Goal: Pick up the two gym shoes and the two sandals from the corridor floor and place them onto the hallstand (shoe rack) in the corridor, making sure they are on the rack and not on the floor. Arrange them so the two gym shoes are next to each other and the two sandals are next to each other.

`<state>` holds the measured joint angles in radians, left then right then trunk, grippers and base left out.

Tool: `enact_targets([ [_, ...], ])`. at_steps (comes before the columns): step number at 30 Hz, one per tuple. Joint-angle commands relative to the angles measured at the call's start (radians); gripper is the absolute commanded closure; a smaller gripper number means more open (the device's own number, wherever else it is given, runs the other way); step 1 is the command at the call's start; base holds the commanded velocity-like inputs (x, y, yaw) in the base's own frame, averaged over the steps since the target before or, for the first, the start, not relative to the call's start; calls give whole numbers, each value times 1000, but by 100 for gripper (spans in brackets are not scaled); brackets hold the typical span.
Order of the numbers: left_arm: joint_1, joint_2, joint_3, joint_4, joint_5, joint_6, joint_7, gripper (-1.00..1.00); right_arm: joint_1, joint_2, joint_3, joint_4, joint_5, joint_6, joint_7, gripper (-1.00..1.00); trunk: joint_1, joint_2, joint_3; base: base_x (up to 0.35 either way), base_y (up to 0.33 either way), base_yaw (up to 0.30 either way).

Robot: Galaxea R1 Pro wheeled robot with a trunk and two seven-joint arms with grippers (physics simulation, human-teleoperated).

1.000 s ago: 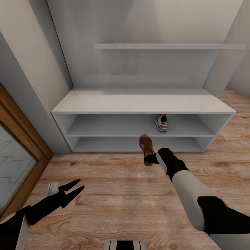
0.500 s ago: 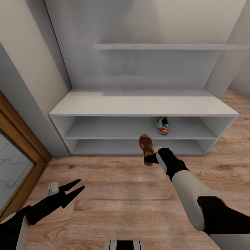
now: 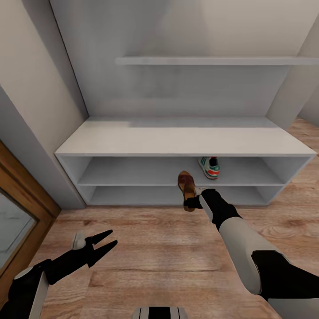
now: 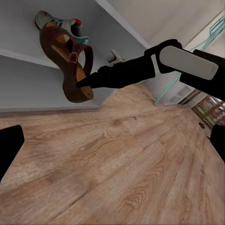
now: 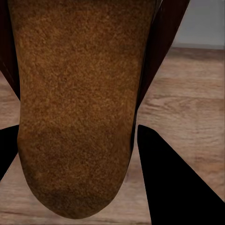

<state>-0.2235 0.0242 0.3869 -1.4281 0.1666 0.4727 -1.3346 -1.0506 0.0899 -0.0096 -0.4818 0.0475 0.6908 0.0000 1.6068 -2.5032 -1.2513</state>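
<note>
While my right gripper (image 3: 191, 203) pinches the heel of a brown leather sandal (image 3: 186, 185), its grainy tan footbed hangs before the smooth grey hallstand (image 3: 186, 142). One striped gym shoe (image 3: 209, 167) sits on its upper shelf. My left gripper (image 3: 105, 243) spreads wide above the wood-grain floor (image 3: 168, 261).

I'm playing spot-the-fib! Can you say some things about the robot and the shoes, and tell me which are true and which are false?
1. The right hand holds a brown sandal. True.
2. A gym shoe sits on the hallstand's top board. False: it sits on the upper open shelf, under the top board.
3. The left hand carries a shoe. False: it is open and empty.
4. The sandal is off the wooden floor. True.
</note>
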Motion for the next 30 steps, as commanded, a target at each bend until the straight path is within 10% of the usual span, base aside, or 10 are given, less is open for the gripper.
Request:
enact_targets([
  [1, 0, 0, 0, 0, 2, 10, -3, -100, 0, 0, -1, -1, 2, 6, -2, 100, 0, 0, -1, 42, 0, 0],
  [30, 0, 0, -3, 0, 3, 10, -3, -100, 0, 0, -2, -1, 0, 13, -1, 100, 0, 0, -1, 155, 90, 0],
])
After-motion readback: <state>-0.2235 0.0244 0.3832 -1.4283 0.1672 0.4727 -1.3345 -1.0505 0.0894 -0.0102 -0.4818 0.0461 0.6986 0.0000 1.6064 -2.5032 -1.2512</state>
